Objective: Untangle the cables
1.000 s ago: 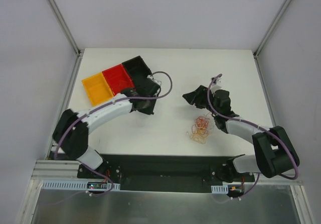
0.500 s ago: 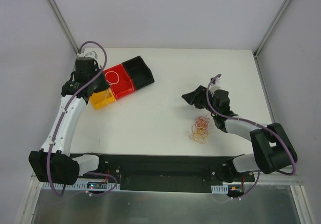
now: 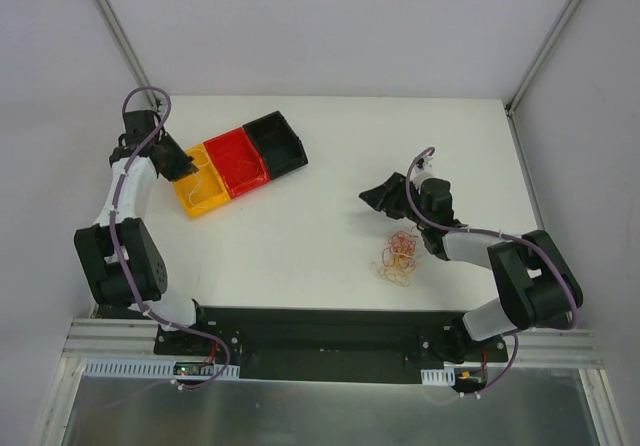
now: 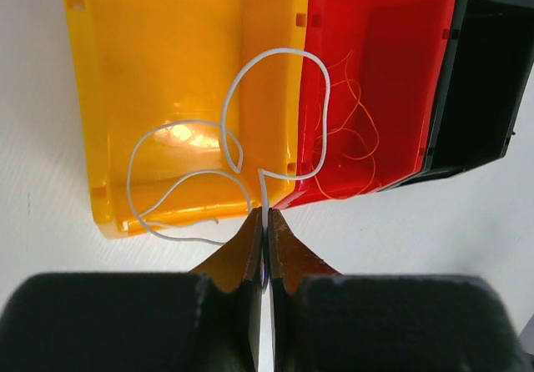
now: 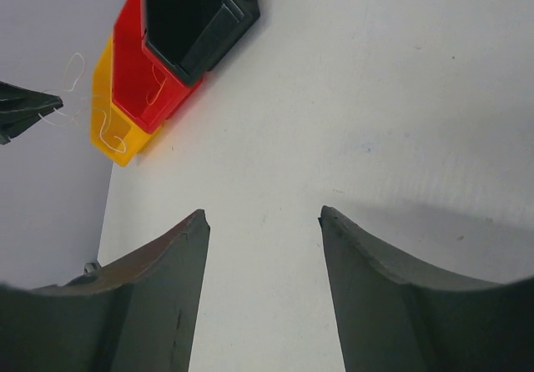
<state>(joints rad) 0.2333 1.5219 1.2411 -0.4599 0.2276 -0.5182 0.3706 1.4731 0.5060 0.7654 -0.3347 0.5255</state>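
Seen from above, the left pincer (image 3: 186, 163) is hovering at the far-left edge of the yellow compartment (image 3: 210, 204), while the tangle of cables (image 3: 400, 256) is lying on the white surface (image 3: 320, 246) well apart from the bins, just beside the right pincer (image 3: 385, 194). From here neither pincer's state is showing clearly. The left wrist view is settling one of them: the left pincer is clenched on a single pale wire (image 4: 264, 190), whose loops are hanging mostly over the yellow compartment – though one loop is straying across the wall toward the red compartment (image 4: 375, 72), where thin orange strands (image 4: 350, 138) are already lying. The black compartment (image 4: 476, 80) is showing nothing inside. The step in hand is probably dropping this wire into yellow. Doing it well likely means shifting toward the middle of that compartment and lowering until the loops are sagging inside its walls before letting go, since a wire this light could spring or cling to a finger. The right wrist view is adding what the others are missing – the right pincer is standing released with nothing between its fingers, facing bare surface, with the tangle out of its sight.
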